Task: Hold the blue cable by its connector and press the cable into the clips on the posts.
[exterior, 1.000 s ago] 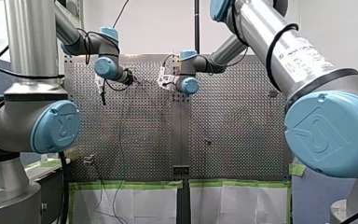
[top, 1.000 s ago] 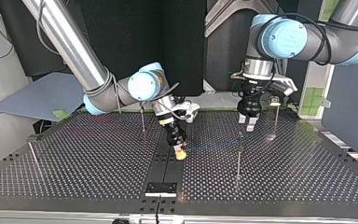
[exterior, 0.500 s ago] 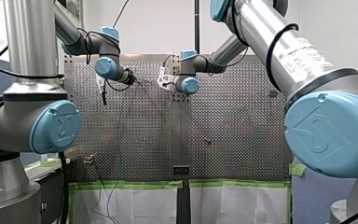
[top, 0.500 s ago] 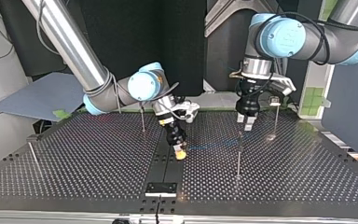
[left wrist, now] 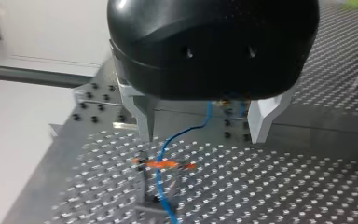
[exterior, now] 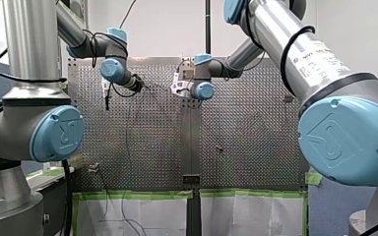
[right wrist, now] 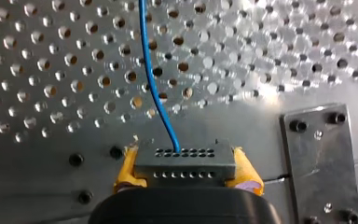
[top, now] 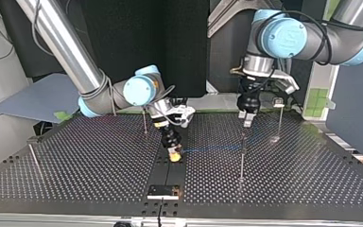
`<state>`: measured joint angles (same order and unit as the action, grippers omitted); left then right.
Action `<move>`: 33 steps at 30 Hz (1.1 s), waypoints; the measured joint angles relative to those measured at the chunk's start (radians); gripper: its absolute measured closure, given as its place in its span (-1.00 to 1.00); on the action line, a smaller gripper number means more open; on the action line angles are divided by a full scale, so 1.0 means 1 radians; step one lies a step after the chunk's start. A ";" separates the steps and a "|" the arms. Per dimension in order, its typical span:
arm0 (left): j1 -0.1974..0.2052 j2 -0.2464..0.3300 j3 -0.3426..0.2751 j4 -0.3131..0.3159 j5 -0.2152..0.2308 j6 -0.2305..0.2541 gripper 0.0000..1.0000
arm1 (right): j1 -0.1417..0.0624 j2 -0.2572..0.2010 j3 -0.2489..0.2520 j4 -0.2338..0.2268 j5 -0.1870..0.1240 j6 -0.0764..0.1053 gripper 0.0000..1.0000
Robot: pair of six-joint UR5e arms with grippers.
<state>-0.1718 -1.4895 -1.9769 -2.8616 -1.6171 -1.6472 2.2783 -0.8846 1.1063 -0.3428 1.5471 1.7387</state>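
Note:
My right gripper (right wrist: pixel 186 179) is shut with its yellow pads (right wrist: pixel 127 169) on the grey connector (right wrist: pixel 184 161); the blue cable (right wrist: pixel 156 84) leaves it across the perforated table. In the top view this gripper (top: pixel 174 154) sits low over the dark centre strip, and the cable (top: pixel 208 149) runs faintly toward a thin post (top: pixel 242 156). My left gripper (left wrist: pixel 205 135) is open above a post clip with an orange piece (left wrist: pixel 163 164). The cable (left wrist: pixel 186 131) passes between its metal fingers (left wrist: pixel 142 116) untouched. It hangs above the table behind that post (top: pixel 246 118).
More thin posts stand on the table (top: pixel 144 120) (top: pixel 280 118) (top: pixel 33 158). A small dark plate (top: pixel 163 190) sits at the near edge of the centre strip. A bolted metal plate (right wrist: pixel 321 158) lies beside the connector.
My right gripper has shifted with the connector toward the top view's left. My left gripper has risen a little and drawn back from the post.

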 joint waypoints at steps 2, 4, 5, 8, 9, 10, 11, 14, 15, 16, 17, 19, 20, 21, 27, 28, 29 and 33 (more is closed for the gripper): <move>-0.006 0.000 0.000 -0.019 0.000 0.010 -1.00 | -0.005 0.000 0.000 0.002 0.000 -0.002 1.00; -0.014 0.000 0.000 -0.038 0.000 0.008 -1.00 | -0.009 0.000 0.000 0.003 -0.001 -0.003 1.00; -0.018 0.000 0.000 -0.044 0.000 0.005 -1.00 | -0.012 0.000 0.000 0.006 0.000 -0.003 1.00; -0.032 0.000 0.000 -0.053 -0.001 -0.009 -1.00 | -0.021 0.000 0.001 0.018 0.000 -0.003 1.00; -0.037 0.000 0.000 -0.052 -0.001 -0.014 -1.00 | -0.022 0.000 0.001 0.020 0.000 -0.003 1.00; -0.043 0.000 0.000 -0.050 -0.002 -0.021 -1.00 | -0.024 0.000 0.000 0.023 0.001 -0.003 1.00; -0.048 0.000 0.000 -0.046 -0.003 -0.028 -1.00 | -0.025 0.000 0.001 0.025 0.001 -0.003 1.00; -0.066 0.000 0.000 -0.028 -0.017 -0.051 -1.00 | -0.027 0.000 0.001 0.027 0.001 -0.003 1.00; -0.072 0.000 0.001 -0.020 -0.024 -0.059 -1.00 | -0.028 0.000 0.001 0.027 0.001 -0.003 1.00; -0.079 -0.001 0.001 -0.010 -0.035 -0.071 -1.00 | -0.028 0.000 0.001 0.027 0.001 -0.003 1.00; -0.083 -0.001 0.001 -0.002 -0.042 -0.079 -1.00 | -0.029 0.000 0.001 0.027 0.001 -0.003 1.00; -0.093 -0.003 0.006 0.019 -0.062 -0.099 -1.00 | -0.030 0.000 0.001 0.028 0.001 -0.003 1.00; -0.096 -0.005 0.010 0.027 -0.071 -0.107 -1.00 | -0.031 0.000 0.001 0.028 0.001 -0.003 1.00; -0.100 -0.007 0.015 0.036 -0.079 -0.114 -1.00 | -0.032 0.000 0.001 0.028 0.001 -0.003 1.00; -0.142 -0.044 0.064 0.045 -0.136 -0.130 -1.00 | -0.037 0.000 0.001 0.027 0.001 -0.003 1.00; -0.152 -0.053 0.074 0.038 -0.146 -0.130 -1.00 | -0.037 0.000 0.001 0.027 0.001 -0.003 1.00; -0.160 -0.061 0.082 0.031 -0.154 -0.130 -1.00 | -0.038 0.000 0.001 0.027 0.000 -0.003 1.00; -0.197 -0.098 0.119 -0.001 -0.192 -0.133 -1.00 | -0.038 0.000 0.001 0.031 0.000 -0.003 1.00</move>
<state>-0.3684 -1.5871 -1.8580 -2.8630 -1.8086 -1.7800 2.2405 -0.8845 1.1070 -0.3122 1.5473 1.7353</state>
